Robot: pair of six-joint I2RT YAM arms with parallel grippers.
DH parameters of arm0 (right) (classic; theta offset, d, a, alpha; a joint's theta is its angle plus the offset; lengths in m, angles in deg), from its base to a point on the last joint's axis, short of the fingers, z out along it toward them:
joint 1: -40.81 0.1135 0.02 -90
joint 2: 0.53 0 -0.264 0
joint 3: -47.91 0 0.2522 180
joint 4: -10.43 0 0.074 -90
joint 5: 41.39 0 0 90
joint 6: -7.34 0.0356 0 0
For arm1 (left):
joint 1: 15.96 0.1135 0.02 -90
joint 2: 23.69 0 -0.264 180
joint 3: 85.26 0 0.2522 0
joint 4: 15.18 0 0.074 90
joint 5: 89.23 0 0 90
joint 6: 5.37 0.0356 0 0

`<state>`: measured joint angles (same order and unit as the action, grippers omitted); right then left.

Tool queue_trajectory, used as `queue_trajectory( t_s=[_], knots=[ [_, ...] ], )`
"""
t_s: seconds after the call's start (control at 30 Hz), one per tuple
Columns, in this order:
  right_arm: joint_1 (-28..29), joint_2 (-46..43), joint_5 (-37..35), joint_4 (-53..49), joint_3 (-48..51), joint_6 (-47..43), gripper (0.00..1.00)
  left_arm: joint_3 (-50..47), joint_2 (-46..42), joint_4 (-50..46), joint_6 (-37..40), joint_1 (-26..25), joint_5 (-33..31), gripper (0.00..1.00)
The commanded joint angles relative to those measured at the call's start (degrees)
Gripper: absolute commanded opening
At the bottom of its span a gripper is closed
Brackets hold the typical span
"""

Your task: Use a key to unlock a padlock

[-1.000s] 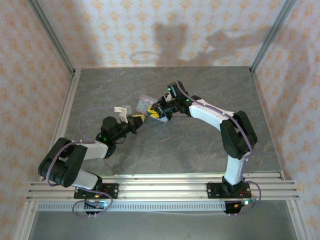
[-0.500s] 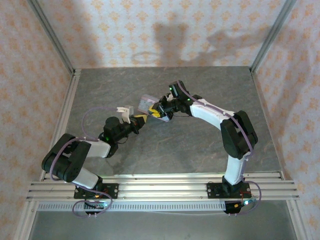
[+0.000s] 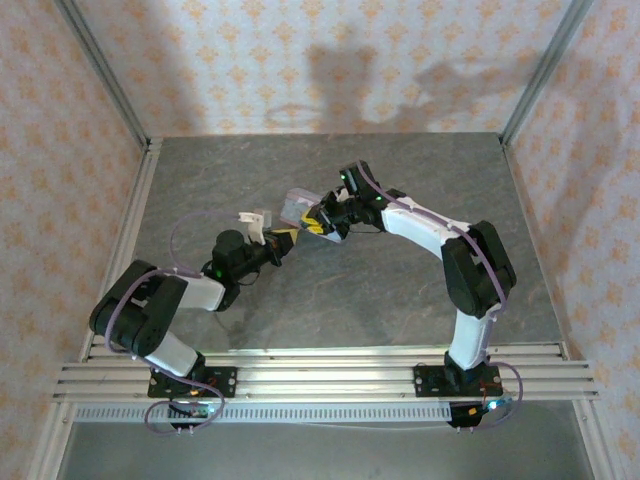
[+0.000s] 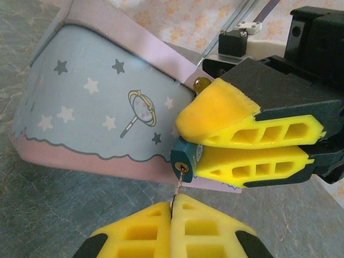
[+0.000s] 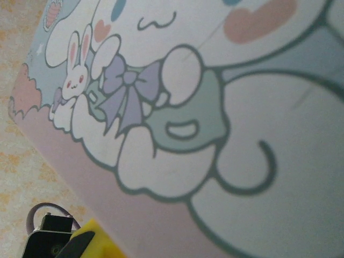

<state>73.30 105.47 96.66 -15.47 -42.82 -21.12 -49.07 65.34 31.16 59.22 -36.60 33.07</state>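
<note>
In the left wrist view my left gripper point(image 4: 172, 205) is shut on the thin brass key point(image 4: 179, 185). The key's tip sits in the keyhole of the small dark teal padlock point(image 4: 184, 156). My right gripper point(image 4: 189, 144) comes in from the right and is shut on the padlock's body, just in front of the tin. From above, the left gripper point(image 3: 283, 238) and right gripper point(image 3: 318, 222) meet tip to tip mid-table. The padlock's shackle is hidden behind the yellow fingers.
A light-blue and pink tin box point(image 4: 97, 113) lies right behind the padlock, its cartoon lid point(image 5: 215, 107) close under the right wrist camera. It also shows from above as the tin box point(image 3: 297, 205). Grey tabletop point(image 3: 400, 290) lies around, with metal rails point(image 3: 320, 375) at the near edge.
The left arm has moved its elbow slightly to the right and nudged its gripper slightly toward the right gripper. The right arm has barely moved.
</note>
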Motion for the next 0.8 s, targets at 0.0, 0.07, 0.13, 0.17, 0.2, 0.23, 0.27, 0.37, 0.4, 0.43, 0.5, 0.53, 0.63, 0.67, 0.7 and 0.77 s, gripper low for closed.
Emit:
queue_trajectory(
  t_s=[0.0,0.07,0.13,0.17,0.2,0.23,0.27,0.37,0.4,0.43,0.5,0.53,0.63,0.67,0.7,0.77],
  knots=[
    [2.3,-1.1,6.7,0.4,-1.0,0.7,0.00,2.9,0.8,2.8,1.0,-1.9,2.7,0.00],
    [2.4,-0.9,6.6,-0.4,-1.1,0.0,0.00,3.4,0.6,2.2,1.2,-1.9,3.1,0.00],
    [2.3,-0.8,6.2,-2.1,-1.4,-1.2,0.00,3.8,0.1,1.3,1.7,-2.0,3.6,0.00],
    [2.4,-0.8,5.5,-4.1,-2.2,-2.8,0.00,3.9,-0.2,1.0,1.8,-2.0,3.7,0.00],
    [2.4,-0.7,4.7,-6.6,-3.0,-4.6,0.00,4.0,-0.6,0.9,1.8,-2.1,3.8,0.00],
    [2.4,-0.7,4.2,-8.1,-3.6,-5.7,0.00,4.1,-1.0,0.5,2.0,-2.1,3.8,0.00],
    [2.4,-0.6,3.9,-8.7,-3.9,-6.2,0.00,4.2,-1.4,-0.3,2.5,-2.2,3.8,0.00],
    [2.4,-0.3,4.4,-8.4,-3.9,-6.0,0.00,4.8,-1.4,-1.9,3.6,-2.4,4.2,0.00],
    [2.5,-0.2,4.6,-8.2,-3.8,-5.8,0.00,5.0,-1.1,-2.1,3.7,-2.4,4.3,0.00],
    [2.5,-0.2,4.8,-7.8,-3.6,-5.6,0.00,5.1,-0.8,-1.9,3.8,-2.5,4.4,0.00],
    [2.6,0.0,5.1,-7.4,-3.6,-5.4,0.00,5.4,0.1,-1.8,3.7,-2.6,4.6,0.00],
    [2.7,0.1,5.1,-7.6,-3.8,-5.6,0.00,5.4,0.6,-1.2,3.6,-2.6,4.6,0.00],
    [2.7,0.3,5.0,-8.9,-4.3,-6.8,0.00,5.6,1.6,0.0,2.5,-2.7,4.9,0.00],
    [2.8,0.4,4.9,-9.7,-4.5,-7.4,0.00,5.8,2.0,0.4,2.2,-2.7,5.1,0.00],
    [2.8,0.4,4.9,-9.8,-4.5,-7.6,0.00,5.9,2.2,0.9,1.7,-2.7,5.4,0.00],
    [2.8,0.2,5.4,-8.7,-4.1,-7.0,0.00,5.9,3.3,2.7,0.3,-2.8,5.9,0.00]
  ],
)
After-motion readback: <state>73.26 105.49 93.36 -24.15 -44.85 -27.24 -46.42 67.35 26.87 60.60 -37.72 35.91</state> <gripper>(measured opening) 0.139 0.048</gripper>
